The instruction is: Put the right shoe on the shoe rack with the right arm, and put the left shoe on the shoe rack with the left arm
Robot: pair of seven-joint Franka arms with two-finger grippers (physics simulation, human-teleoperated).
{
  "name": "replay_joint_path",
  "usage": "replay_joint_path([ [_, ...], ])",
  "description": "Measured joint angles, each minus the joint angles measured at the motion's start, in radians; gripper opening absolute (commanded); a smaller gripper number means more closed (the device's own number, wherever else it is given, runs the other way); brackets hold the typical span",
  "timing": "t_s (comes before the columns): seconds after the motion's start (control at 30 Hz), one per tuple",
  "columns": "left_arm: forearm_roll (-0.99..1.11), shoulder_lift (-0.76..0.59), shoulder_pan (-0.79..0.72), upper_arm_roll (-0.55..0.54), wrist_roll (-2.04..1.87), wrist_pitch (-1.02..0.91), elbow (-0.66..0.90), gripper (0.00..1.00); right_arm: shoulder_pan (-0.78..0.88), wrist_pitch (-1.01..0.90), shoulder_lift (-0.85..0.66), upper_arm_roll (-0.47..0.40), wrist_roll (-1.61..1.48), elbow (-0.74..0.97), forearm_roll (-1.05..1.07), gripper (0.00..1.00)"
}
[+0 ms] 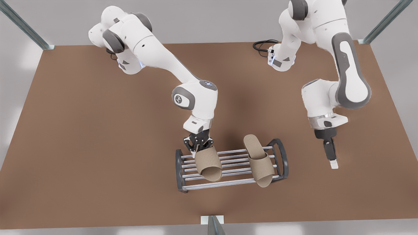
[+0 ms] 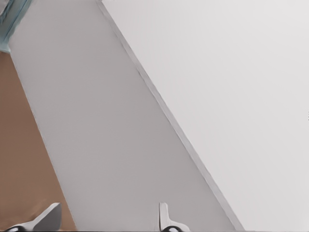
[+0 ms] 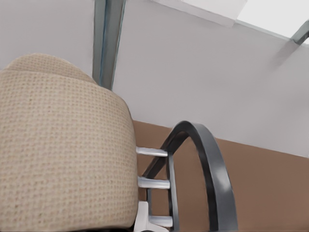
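Observation:
The shoe rack (image 1: 179, 169), a dark frame with silver bars, stands near the table's front middle. My right gripper (image 1: 197, 147), on the arm at the front view's left, is shut on the heel end of a beige slipper, the right shoe (image 1: 208, 164). That shoe tilts over the rack's left half, and the right wrist view has it (image 3: 58, 145) close up beside the rack's arched end (image 3: 212, 159). The left shoe (image 1: 259, 160) lies across the rack's right half, toe over the front bar. My left gripper (image 1: 333, 161) hangs open to the right of the rack, fingers (image 2: 48, 217) apart and holding nothing.
The brown table (image 1: 81, 147) has bare surface on both sides of the rack. A post (image 1: 214, 225) stands at the front edge just below the rack. Black cables (image 1: 263, 45) lie by the far arm base. Metal posts mark the back corners.

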Motion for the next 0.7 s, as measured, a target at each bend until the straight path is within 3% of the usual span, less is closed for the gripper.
replay_joint_path([
  [0.07,-0.569,-0.013,0.019,-0.077,0.259,-0.321,0.128,1.00,0.028,-0.001,0.039,-0.030,0.038,0.027,-0.001,0.21],
  [0.1,-0.784,-0.020,0.033,-0.063,0.386,-0.480,0.248,1.00,0.035,-0.001,0.051,-0.039,0.056,0.031,-0.001,0.21],
  [0.2,-1.164,-0.051,0.122,-0.055,0.728,-0.863,0.483,1.00,0.068,0.000,0.072,-0.059,0.109,0.036,-0.004,0.21],
  [0.23,-1.216,-0.074,0.218,-0.159,0.830,-0.954,0.504,1.00,0.082,0.001,0.079,-0.074,0.125,0.036,-0.005,0.21],
  [0.3,-1.213,-0.126,0.479,-0.539,1.019,-1.089,0.472,1.00,0.103,0.001,0.087,-0.088,0.157,0.037,-0.006,0.21],
  [0.37,-1.203,-0.146,0.633,-0.724,1.192,-1.178,0.446,1.00,0.119,0.002,0.094,-0.102,0.185,0.039,-0.007,0.21],
  [0.4,-1.200,-0.153,0.664,-0.755,1.272,-1.211,0.438,1.00,0.124,0.002,0.097,-0.108,0.198,0.040,-0.007,0.27],
  [0.43,-1.198,-0.168,0.687,-0.773,1.347,-1.233,0.410,1.00,0.125,0.000,0.099,-0.112,0.212,0.041,-0.009,0.43],
  [0.53,-1.194,-0.211,0.713,-0.791,1.550,-1.259,0.328,1.00,0.132,-0.002,0.101,-0.115,0.247,0.048,-0.011,0.43],
  [0.57,-1.193,-0.215,0.714,-0.792,1.610,-1.265,0.321,1.00,0.133,-0.003,0.102,-0.115,0.258,0.049,-0.012,1.00],
  [0.7,-1.192,-0.217,0.709,-0.793,1.820,-1.283,0.316,1.00,0.134,-0.011,0.104,-0.115,0.283,0.053,-0.016,1.00],
])
